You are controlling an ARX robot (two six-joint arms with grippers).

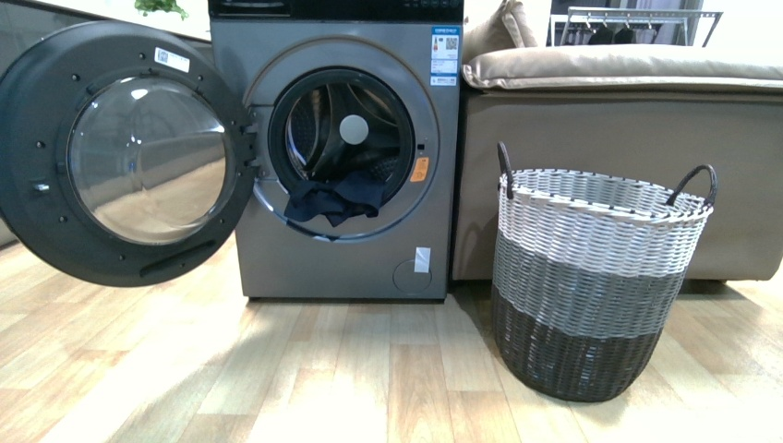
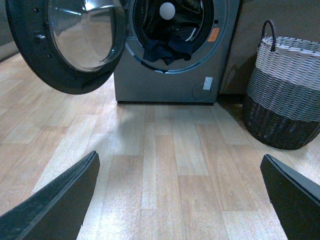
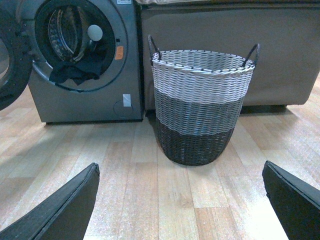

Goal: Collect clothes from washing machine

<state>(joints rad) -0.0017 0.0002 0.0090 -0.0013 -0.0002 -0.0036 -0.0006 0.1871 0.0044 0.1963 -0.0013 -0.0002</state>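
Inventory: open washing machine, one dark garment at the porthole, both grippers empty

- Washing machine (image 1: pixel 343 249): grey front-loader standing on the wooden floor (image 1: pixel 277 369), seen in the front view at about 11 o'clock from centre. Its round door (image 1: pixel 129 152), dark-rimmed with a glass window, is swung fully open to the 9 o'clock side of the cabinet. A small orange sticker (image 1: pixel 420 169) sits at about 4 o'clock on the porthole ring.
- Clothes (image 1: pixel 334 198): one plain navy, near-black garment bunched at the 6 o'clock edge of the porthole. Part lies inside the perforated drum (image 1: pixel 319 120) and part is draped over the lower lip, hanging onto the front ring.
- Basket (image 1: pixel 591 277): woven in white, grey and black bands, with two dark handles. It stands on the floor at 3 o'clock from the machine, near it but apart. Its inside is not visible.
- Sofa (image 1: pixel 628 111): beige, directly behind the basket and just beside the machine's right flank.
- Left gripper (image 2: pixel 179 156): its two dark fingers (image 2: pixel 55 205) are spread wide, with only floor between them, and it holds nothing. It is well apart from the machine it faces.
- Right gripper (image 3: pixel 180 164): its fingers (image 3: pixel 55 210) are likewise spread wide and empty. It faces the basket, well short of it.
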